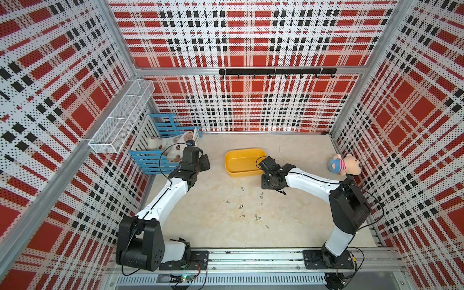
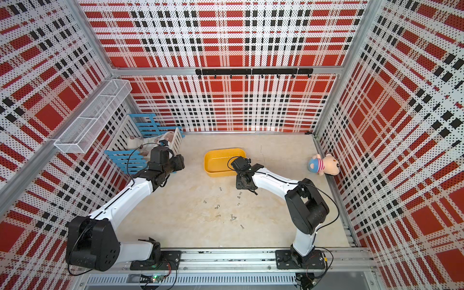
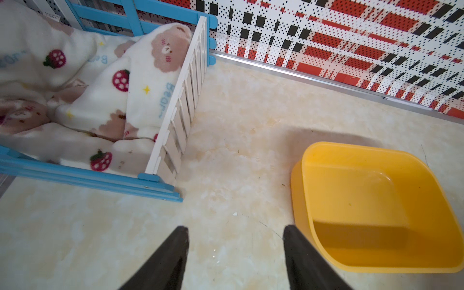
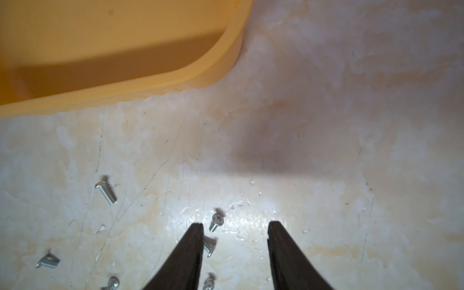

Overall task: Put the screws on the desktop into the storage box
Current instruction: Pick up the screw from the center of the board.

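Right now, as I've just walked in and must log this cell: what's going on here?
Screws are being cleared off the desktop into the yellow storage box. The right gripper is low over the screws nearest the box, jaws apart, one screw between its tips, not gripped. The left gripper hangs open and empty between the box and the blue-and-white crate. No screw shows in the box.

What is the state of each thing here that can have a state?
storage box, upright, no screw visible inside
screws, lying loose on the desktop, none held
left gripper, open, empty, over bare desktop
right gripper, open, over the screws, gripping none
crate, holding a blanket
plush toy, lying on the desktop
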`<state>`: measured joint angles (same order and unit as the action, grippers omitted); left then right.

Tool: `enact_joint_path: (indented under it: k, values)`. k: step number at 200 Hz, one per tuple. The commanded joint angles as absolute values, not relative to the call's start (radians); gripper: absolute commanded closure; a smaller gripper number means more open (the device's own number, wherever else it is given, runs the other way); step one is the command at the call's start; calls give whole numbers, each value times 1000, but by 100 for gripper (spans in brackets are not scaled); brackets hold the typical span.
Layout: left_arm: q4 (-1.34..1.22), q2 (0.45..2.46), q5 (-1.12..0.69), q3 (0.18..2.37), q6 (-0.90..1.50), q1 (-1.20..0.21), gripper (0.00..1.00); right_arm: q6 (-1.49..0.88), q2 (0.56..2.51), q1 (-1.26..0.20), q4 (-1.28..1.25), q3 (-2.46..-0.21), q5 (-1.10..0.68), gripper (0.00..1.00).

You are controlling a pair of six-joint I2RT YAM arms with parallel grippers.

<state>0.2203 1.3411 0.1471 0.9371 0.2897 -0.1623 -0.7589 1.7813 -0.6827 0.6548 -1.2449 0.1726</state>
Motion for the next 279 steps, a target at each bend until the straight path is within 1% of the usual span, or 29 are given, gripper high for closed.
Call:
enact_joint_path:
  k: [1,14,36,89,149,204,241,279]
  values:
    - [244,1353,162,938,290,-158,35,-800,1810,-688,685,-1262,172,57]
    - [245,1353,167,939,290,-158,35,-820,1823,-693,682,-1259,171,61]
    - [249,1355,170,938,290,-158,35,-860,1837,-704,674,-1252,177,58]
    - [258,1358,179,942,288,-164,35,-918,1878,-727,663,-1266,171,57]
    - [263,1362,183,943,287,-171,35,-942,1898,-736,658,-1255,174,61]
    - [267,1363,192,944,285,-179,35,-951,1934,-753,649,-1263,163,63]
    - [268,1363,193,944,285,-179,35,-950,1944,-758,647,-1264,164,69]
    - [270,1362,195,943,284,-181,35,-947,1938,-758,649,-1256,166,78]
